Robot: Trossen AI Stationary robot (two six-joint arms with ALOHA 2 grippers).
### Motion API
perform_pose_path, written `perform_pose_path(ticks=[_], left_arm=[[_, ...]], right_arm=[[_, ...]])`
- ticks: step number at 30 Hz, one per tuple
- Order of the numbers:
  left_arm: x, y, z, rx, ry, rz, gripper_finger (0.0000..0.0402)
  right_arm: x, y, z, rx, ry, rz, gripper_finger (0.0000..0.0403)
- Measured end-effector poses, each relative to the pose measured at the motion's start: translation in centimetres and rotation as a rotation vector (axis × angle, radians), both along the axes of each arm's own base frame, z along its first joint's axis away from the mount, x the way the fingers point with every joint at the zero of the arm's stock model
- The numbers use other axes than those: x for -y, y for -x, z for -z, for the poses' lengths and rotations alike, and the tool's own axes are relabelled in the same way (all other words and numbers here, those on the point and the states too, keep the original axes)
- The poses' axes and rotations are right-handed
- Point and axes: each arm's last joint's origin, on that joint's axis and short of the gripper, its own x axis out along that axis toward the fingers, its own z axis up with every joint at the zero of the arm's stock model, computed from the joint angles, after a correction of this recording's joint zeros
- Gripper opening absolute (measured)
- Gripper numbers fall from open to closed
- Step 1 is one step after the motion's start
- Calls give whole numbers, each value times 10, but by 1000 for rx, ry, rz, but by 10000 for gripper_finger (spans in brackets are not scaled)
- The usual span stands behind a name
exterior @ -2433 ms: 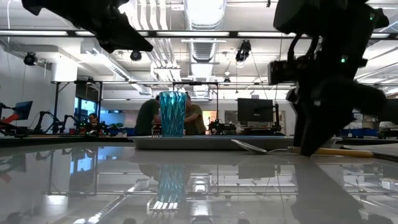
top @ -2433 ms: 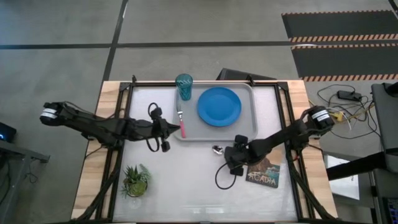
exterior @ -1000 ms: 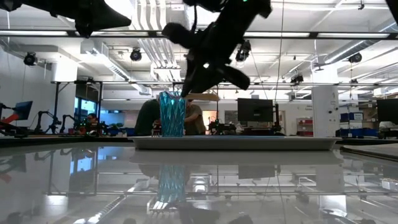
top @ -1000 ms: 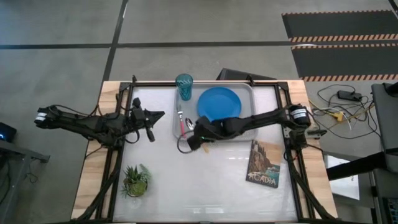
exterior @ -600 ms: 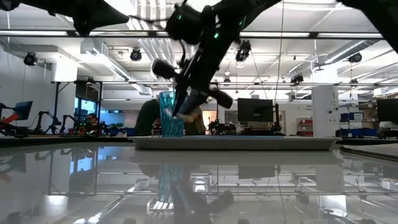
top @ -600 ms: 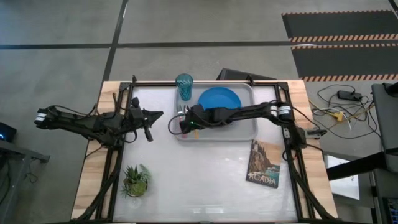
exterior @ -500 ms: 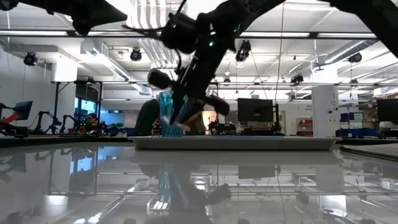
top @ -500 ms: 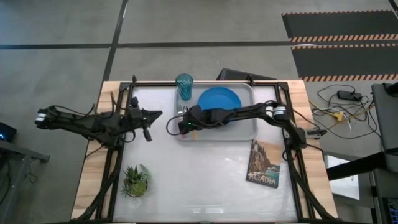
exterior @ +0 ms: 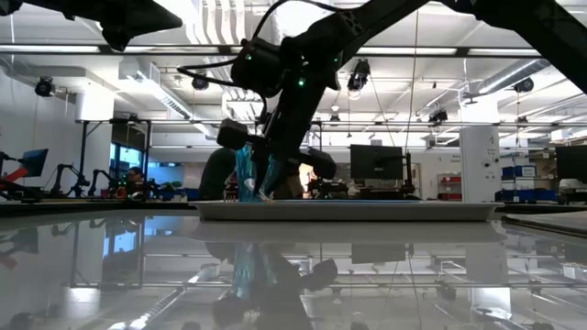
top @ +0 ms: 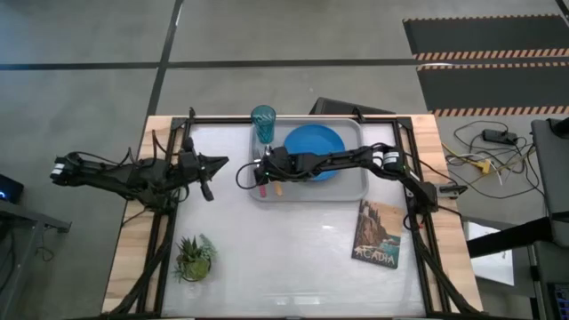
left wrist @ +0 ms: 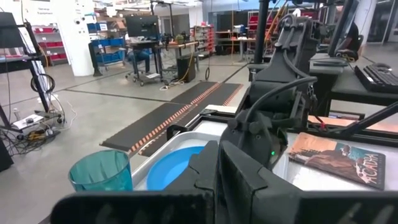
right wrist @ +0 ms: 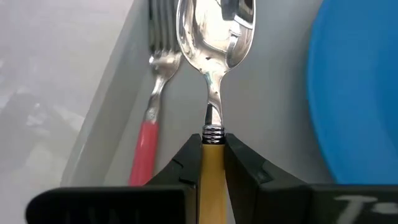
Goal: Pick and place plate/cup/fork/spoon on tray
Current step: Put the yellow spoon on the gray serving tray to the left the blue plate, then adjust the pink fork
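One last item: my right pincer (right wrist: 212, 163) is gripping the orange-handled silver spoon (right wrist: 214, 56); I'm lowering it level beside the pink-handled fork (right wrist: 152, 109), inside the grey rectangular tray (top: 354, 182).

A small green potted plant (top: 194, 258) is sitting on the glossy white counter (top: 284, 258) near its front left corner. A dark picture book with a landscape cover (top: 377, 233) is lying flat toward the right side, well apart from the plant. Black floor mats with striped edges (top: 484, 53) are lying beyond the counter, and cables (top: 489, 151) are trailing at the right.
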Motion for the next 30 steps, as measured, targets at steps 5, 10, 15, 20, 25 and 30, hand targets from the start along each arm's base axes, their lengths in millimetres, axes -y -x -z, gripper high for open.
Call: perform_pose_path(ticks=[5,10,15,20,25,30], left_arm=[[0,0,0,-3,-6,0,0],[0,0,1,-9,-15,0,0],[0,0,0,-7,-14,0,0],[0,0,1,-9,-15,0,0],[0,0,1,-10,-15,0,0],[0,-2,4,-21,-17,4,0]], right_arm=[[1,0,1,-1,11,18,40],[1,1,2,-8,19,36,84],[1,2,0,-11,26,23,135],[0,3,-10,-9,29,-46,166],[-9,8,-22,-53,17,-146,172],[-34,19,-35,-144,41,-242,157]])
